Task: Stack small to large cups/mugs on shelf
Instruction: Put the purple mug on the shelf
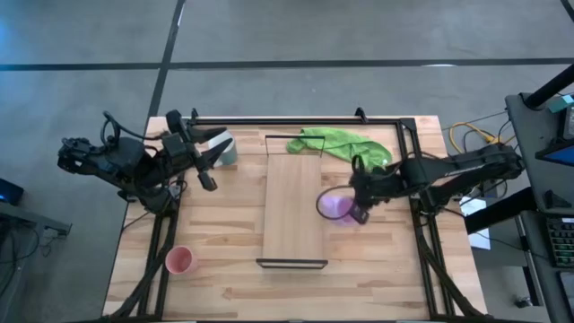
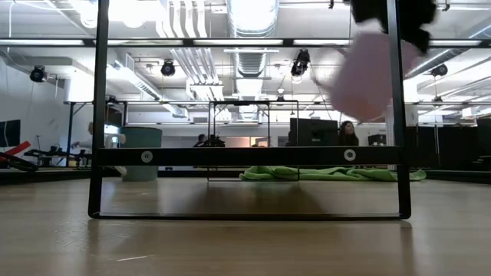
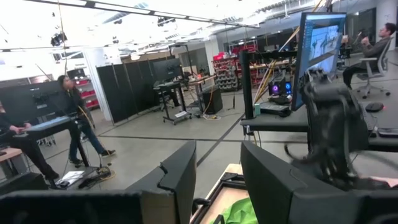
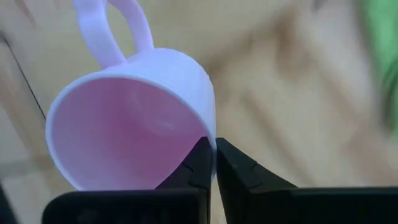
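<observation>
The lilac mug (image 1: 336,206) hung tilted just off the shelf's (image 1: 292,202) right long edge, partly over the board, its open mouth turned up toward the overhead camera. The right gripper (image 4: 212,163) was clamped on the mug's rim, one finger inside and one outside, with the handle (image 4: 115,28) pointing away from the fingers. In the low view the mug (image 2: 368,73) was clear of the tabletop, high beside the shelf's black end frame (image 2: 397,115). The white-grey mug (image 1: 223,146) stood left of the shelf near its far end, with the left gripper (image 1: 208,161) high above the table, fingers (image 3: 177,180) spread and holding nothing. The salmon-pink cup (image 1: 180,260) sat well left of the shelf's near end. A green cloth (image 1: 345,145) lay at the shelf's far right corner.
</observation>
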Robot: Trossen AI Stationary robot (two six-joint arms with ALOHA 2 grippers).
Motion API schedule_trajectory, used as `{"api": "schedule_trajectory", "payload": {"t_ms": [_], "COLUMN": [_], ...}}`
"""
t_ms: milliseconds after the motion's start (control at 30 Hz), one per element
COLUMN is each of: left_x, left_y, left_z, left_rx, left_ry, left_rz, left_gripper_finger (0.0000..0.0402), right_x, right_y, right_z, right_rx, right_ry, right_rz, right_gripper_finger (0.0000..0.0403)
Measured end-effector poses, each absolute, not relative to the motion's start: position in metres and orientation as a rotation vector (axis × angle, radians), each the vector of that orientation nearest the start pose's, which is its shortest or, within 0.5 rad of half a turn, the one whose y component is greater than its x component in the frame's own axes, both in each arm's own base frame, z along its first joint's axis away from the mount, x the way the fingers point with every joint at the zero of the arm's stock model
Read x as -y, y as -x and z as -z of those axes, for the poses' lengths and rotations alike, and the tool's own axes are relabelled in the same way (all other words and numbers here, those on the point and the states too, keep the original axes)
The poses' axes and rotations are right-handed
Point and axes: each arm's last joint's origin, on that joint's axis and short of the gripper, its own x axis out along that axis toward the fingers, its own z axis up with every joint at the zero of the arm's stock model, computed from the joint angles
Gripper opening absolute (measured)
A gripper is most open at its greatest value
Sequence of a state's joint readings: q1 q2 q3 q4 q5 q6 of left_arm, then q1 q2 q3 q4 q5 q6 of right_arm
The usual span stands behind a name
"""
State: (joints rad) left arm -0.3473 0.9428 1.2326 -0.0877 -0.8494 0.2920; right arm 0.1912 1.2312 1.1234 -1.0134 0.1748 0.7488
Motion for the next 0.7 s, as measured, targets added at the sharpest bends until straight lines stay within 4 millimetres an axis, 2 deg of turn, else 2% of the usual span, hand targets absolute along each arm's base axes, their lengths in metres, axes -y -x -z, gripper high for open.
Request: {"api": "schedule_trajectory", "payload": {"t_ms": [133, 300, 400, 500, 700], "left_x": [0.037, 0.037, 0.037, 0.037, 0.035], "left_y": [-0.166, -0.166, -0.166, -0.166, -0.161], "left_z": [-0.462, -0.462, -0.462, -0.462, -0.463], "left_rx": [0.092, 0.093, 0.108, 0.110, 0.113], "left_ry": [-0.172, -0.166, -0.113, -0.100, -0.098], "left_rz": [-0.520, -0.519, -0.516, -0.516, -0.520], "left_gripper_finger": [0.0113, 0.0113, 0.0113, 0.0113, 0.0113], "right_x": [-0.023, 0.011, 0.034, 0.055, 0.094], "right_y": [-0.233, -0.243, -0.253, -0.268, -0.300], "right_z": [-0.333, -0.352, -0.355, -0.350, -0.341], "right_rx": [-0.846, -0.806, -0.828, -0.882, -0.972], "right_ry": [-0.347, -0.288, -0.306, -0.343, -0.278], "right_rz": [0.404, 0.465, 0.430, 0.323, 0.219], "right_gripper_finger": [0.0009, 0.0009, 0.0009, 0.0009, 0.0009]}}
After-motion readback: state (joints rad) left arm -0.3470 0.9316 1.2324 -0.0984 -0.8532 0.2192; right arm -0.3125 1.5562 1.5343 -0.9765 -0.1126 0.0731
